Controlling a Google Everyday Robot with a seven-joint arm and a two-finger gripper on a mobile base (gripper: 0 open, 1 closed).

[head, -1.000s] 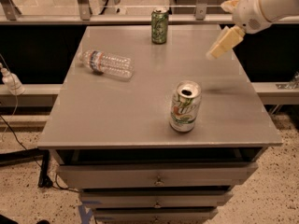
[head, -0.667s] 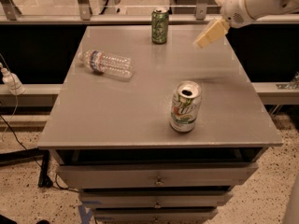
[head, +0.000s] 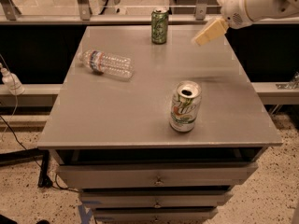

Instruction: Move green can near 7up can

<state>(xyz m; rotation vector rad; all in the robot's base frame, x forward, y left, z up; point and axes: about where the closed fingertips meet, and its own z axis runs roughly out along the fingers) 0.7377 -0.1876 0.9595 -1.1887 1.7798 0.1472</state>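
The green can [head: 160,26] stands upright at the far edge of the grey table [head: 140,111], near the middle. The 7up can [head: 185,106] stands upright near the front right of the table, its top opened. My gripper [head: 204,35] hangs above the far right part of the table, to the right of the green can and apart from it, holding nothing. The white arm reaches in from the upper right.
A clear plastic water bottle [head: 106,63] lies on its side on the left part of the table. Drawers sit below the table's front edge. A rail and glass panel run behind the table.
My gripper has moved left and toward the far side of the table, closer to the green can. The cans and the bottle have not moved.
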